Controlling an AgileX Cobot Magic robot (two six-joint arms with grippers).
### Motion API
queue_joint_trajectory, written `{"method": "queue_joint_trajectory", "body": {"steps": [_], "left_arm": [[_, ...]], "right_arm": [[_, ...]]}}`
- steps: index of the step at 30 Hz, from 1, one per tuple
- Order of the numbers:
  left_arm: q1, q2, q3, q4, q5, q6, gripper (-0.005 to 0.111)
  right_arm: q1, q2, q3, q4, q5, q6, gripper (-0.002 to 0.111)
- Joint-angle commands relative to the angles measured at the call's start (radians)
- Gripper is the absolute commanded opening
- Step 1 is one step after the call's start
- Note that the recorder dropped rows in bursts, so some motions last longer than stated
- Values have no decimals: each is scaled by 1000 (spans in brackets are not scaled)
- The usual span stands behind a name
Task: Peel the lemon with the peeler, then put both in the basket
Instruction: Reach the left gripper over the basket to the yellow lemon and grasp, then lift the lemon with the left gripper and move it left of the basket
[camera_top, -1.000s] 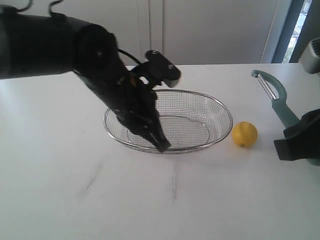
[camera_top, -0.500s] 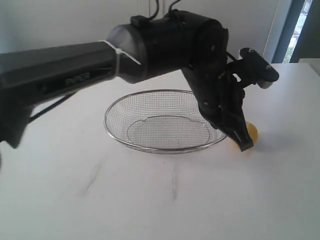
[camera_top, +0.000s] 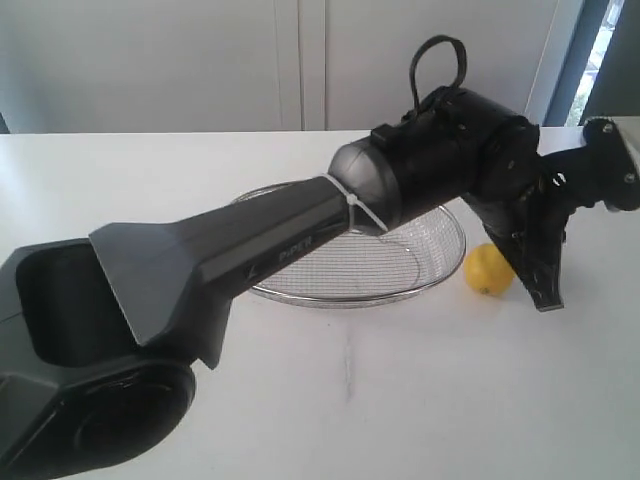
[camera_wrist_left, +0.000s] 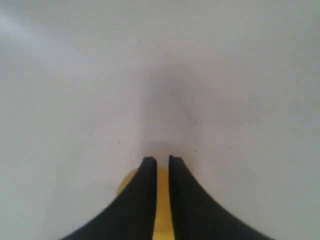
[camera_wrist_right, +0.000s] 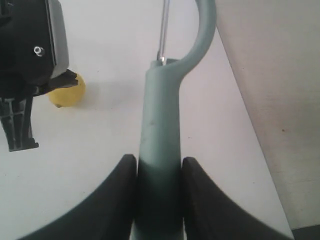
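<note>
The yellow lemon (camera_top: 488, 270) lies on the white table just right of the wire-mesh basket (camera_top: 300, 292). My left arm reaches across the basket. The left gripper (camera_top: 546, 296) points down at the table on the lemon's right side, close beside it and not around it. In the left wrist view its fingers (camera_wrist_left: 162, 161) stand a narrow slit apart, with the lemon (camera_wrist_left: 162, 205) showing behind them. My right gripper (camera_wrist_right: 159, 165) is shut on the teal handle of the peeler (camera_wrist_right: 160, 125), whose blade points away. The right wrist view also shows the lemon (camera_wrist_right: 67, 92) and the left gripper (camera_wrist_right: 20, 131).
The table's edge (camera_wrist_right: 250, 125) runs close to the peeler, with a beige surface (camera_wrist_right: 280, 90) beyond it. The left arm's thick black link (camera_top: 250, 255) covers much of the basket and the table's left front. The right arm is out of the exterior view.
The left arm swung right from the basket's front rim, over the basket, to the lemon's far side. Its jaws parted slightly. The right gripper with the peeler left the exterior view.
</note>
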Motion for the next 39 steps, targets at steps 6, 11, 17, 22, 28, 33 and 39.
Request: {"method": "queue_joint_trajectory", "body": {"steps": [6, 11, 17, 22, 28, 33, 39], "left_arm": [[-6, 52, -8, 44, -67, 38, 84], [-6, 83, -8, 121, -78, 29, 87], [-2, 115, -8, 181, -113, 20, 87], [2, 134, -8, 181, -127, -1, 86], [2, 153, -8, 200, -133, -1, 86], [2, 163, -8, 272, -126, -32, 86], [2, 177, -8, 301, -116, -73, 86]], "right_arm": [[-7, -6, -6, -21, -4, 2, 0], [-7, -6, -6, -21, -4, 2, 0], [-7, -6, -6, -21, -4, 2, 0], [-7, -6, -6, -21, -4, 2, 0], [-7, -6, -6, -21, -4, 2, 0], [-7, -6, -6, -19, -4, 2, 0], [-7, -6, -6, -19, -4, 0, 0]]}}
